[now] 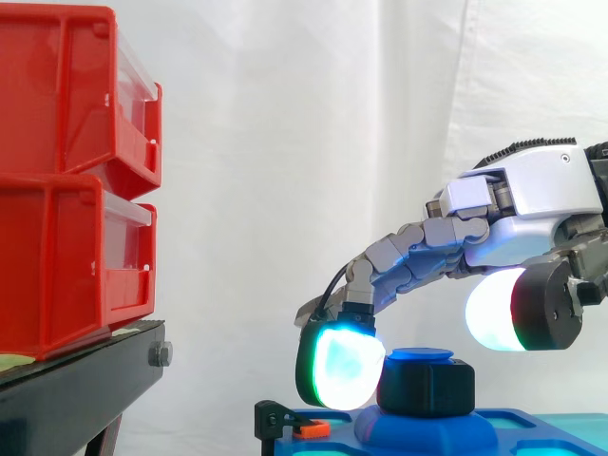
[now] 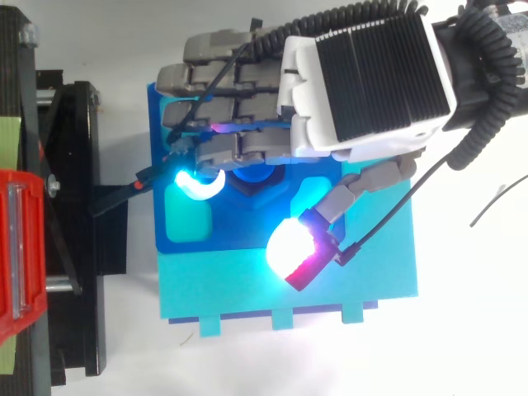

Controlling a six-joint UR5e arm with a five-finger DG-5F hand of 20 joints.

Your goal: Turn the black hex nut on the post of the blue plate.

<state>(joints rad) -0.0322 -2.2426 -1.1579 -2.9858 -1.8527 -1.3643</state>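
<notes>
Hand [image 1: 532, 199]: over the blue plate, not clamped on anything; fingers arched down and loose, thumb lifted.
Finger pad [image 1: 342, 366]: glowing cyan, low on the nut's left side, touching or just beside it.
Thumb pad [image 1: 499, 309]: white-red glow, above and right of the nut, apart from it.
Black hex nut [image 1: 427, 388]: upright on the blue post [image 1: 421, 355], post top showing above it.
Blue plate [image 2: 161, 107]: flat on a cyan base [image 2: 247, 289].
Progress: early by my read; contact on one side only, no pinch, turning left to do. How far the nut has turned can't be told.
Red bins [image 1: 66, 190]: stacked on black stand [image 1: 76, 389], well apart.
</notes>
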